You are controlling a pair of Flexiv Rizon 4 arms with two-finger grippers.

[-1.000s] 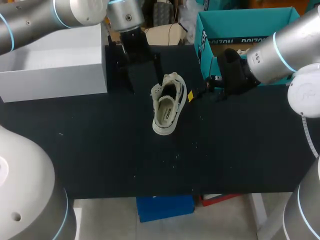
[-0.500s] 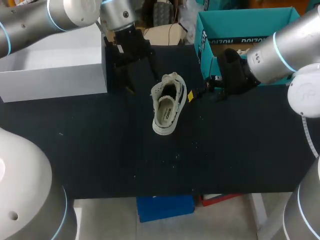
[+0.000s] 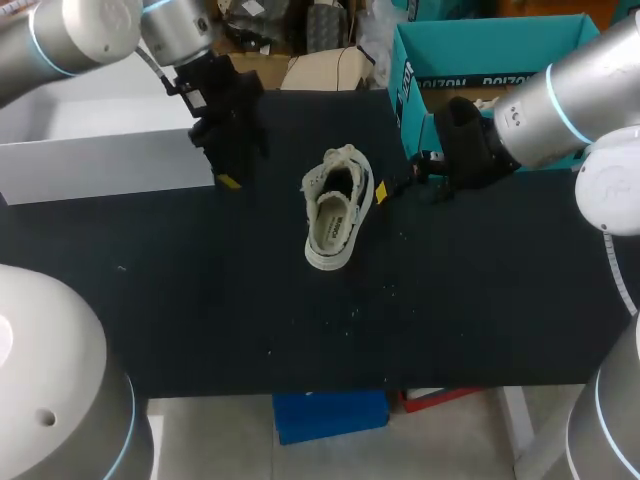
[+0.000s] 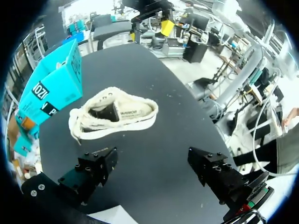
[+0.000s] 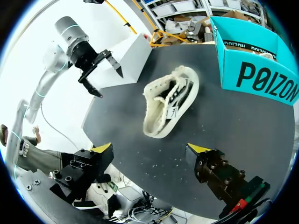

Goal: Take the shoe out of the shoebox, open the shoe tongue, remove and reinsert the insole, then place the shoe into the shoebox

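The shoe (image 3: 337, 212) lies on its sole in the middle of the black surface (image 3: 200, 300), outside of any box, so step 1, taking it out, looks done. It is well apart from the white box (image 3: 100, 150) at my left and the teal box (image 3: 480, 50) at my right. I cannot tell which of these 2 is the shoebox.

An insole (image 3: 333, 225) shows inside the shoe. I cannot tell from this whether it was taken out and put back or not yet touched. How far the tongue is open I also cannot tell.

The left hand (image 4: 154, 170) is released and empty, its 2 fingers wide apart, near the corner of the white box, with the shoe ahead of it. The right hand (image 5: 150, 149) is released and empty too, beside the teal box, with the shoe ahead of its fingers.

At least the last step is left: nothing holds the shoe and it is not in a box.
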